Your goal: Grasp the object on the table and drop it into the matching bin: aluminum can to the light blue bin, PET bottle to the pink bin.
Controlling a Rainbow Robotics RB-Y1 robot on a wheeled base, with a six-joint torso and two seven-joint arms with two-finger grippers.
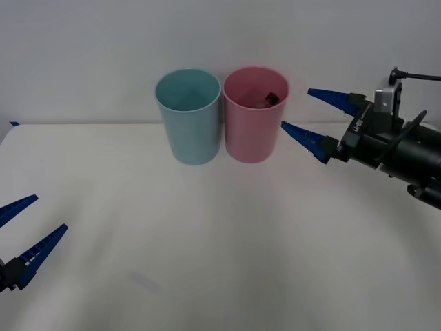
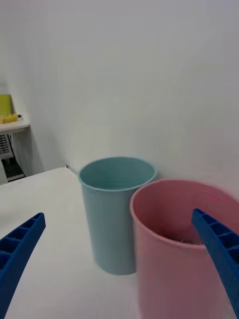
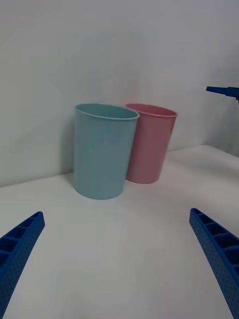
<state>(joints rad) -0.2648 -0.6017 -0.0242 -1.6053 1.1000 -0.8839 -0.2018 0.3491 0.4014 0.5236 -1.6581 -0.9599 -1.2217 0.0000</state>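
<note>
Now | right end effector (image 1: 303, 112) wide open, empty | PET bottle (image 1: 269, 101) inside pink bin (image 1: 252, 131)

- PET bottle (image 1: 267, 101) sat inside the pink bin (image 1: 252, 131); only its black cap and a bit of shoulder showed above the wall, body hidden.
- In the right wrist view, bin contents were too dim to identify.
- Left gripper (image 1: 19, 233) was cut by the front view's edge.
- Right arm ran off the frame edge.
- Tabletop (image 1: 227, 241) edges were cropped.
</note>
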